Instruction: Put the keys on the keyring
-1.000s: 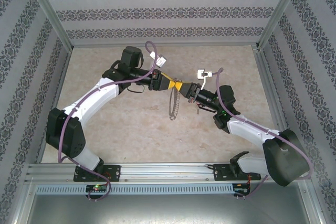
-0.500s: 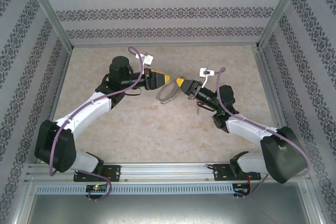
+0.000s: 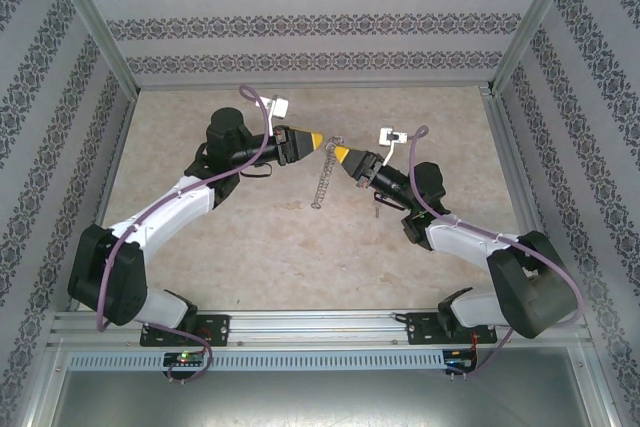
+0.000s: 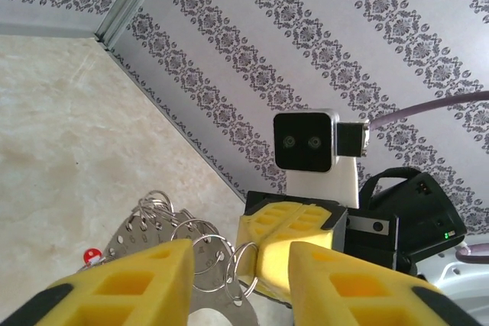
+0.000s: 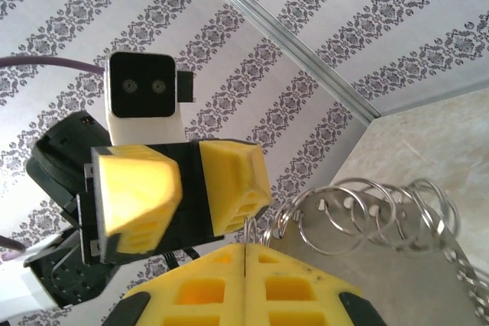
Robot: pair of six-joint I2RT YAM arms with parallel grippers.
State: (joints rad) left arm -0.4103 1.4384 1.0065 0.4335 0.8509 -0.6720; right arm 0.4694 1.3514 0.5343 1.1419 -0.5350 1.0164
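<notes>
Above mid-table, right gripper (image 3: 338,151) clamps the keyring (image 3: 322,179), left gripper (image 3: 319,140) stands open alongside; red-headed key (image 4: 91,253) apparently not yet threaded.

Ring-fringed grey keyring (image 3: 321,177) hangs edge-on; red-headed key (image 4: 92,254) near it.

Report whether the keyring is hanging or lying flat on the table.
Hanging: the keyring dangles edge-on from the shut right end effector. Whether its lower end touches the table, cannot tell.
</notes>
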